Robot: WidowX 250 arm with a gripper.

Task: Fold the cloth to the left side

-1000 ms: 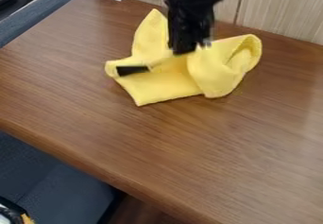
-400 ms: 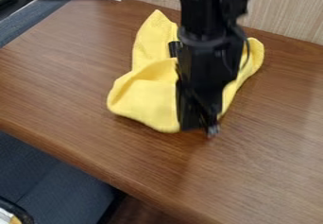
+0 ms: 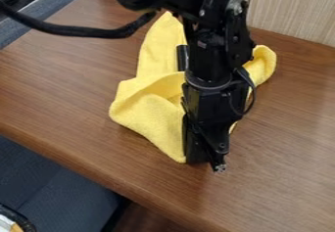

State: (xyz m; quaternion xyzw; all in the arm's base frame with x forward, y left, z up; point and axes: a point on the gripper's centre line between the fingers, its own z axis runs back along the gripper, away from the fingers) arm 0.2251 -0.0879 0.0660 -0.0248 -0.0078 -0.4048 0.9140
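Gripper (image 3: 202, 162) moves nearer, dragging yellow cloth (image 3: 154, 113); cloth looks pinched in its grip. Pull runs near, not left; leftward fold looks unfinished.

A: Quick Q: any txt or nos. you can read nr the hand (image 3: 206, 162)?
B: None legible, abv or below it.
A: OK, & L or R of it?
B: Same, n/a both sides.
A: Labels, brands, signs, etc.?
B: Nope, can't make out a single ltr or digit, nr it or well apart from it.
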